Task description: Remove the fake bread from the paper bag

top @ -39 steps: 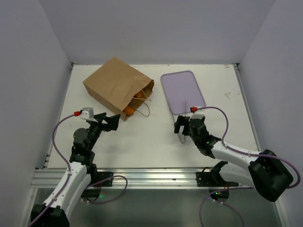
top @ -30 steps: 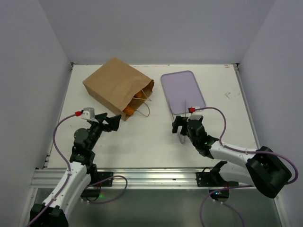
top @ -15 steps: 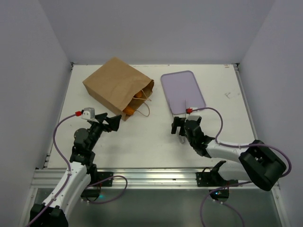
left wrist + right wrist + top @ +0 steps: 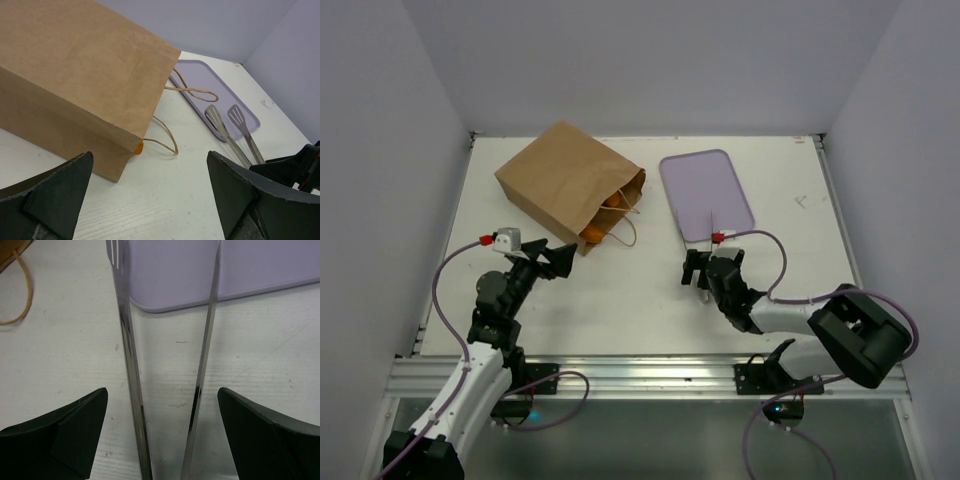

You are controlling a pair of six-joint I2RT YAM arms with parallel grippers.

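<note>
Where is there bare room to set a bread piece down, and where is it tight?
Bare: the table between the left fingers and right fingers, the strip right of the tray, and the tray's far half. Crowded: the tray's near edge, where the tongs lie between the right fingers, and the paper bag mouth with its handles.

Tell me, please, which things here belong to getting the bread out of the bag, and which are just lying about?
For the job:
paper bag, lying on its side
fake bread, orange pieces showing at the bag's mouth

Lying about:
tray
tongs, tips on the tray; possibly a tool for the job
</note>
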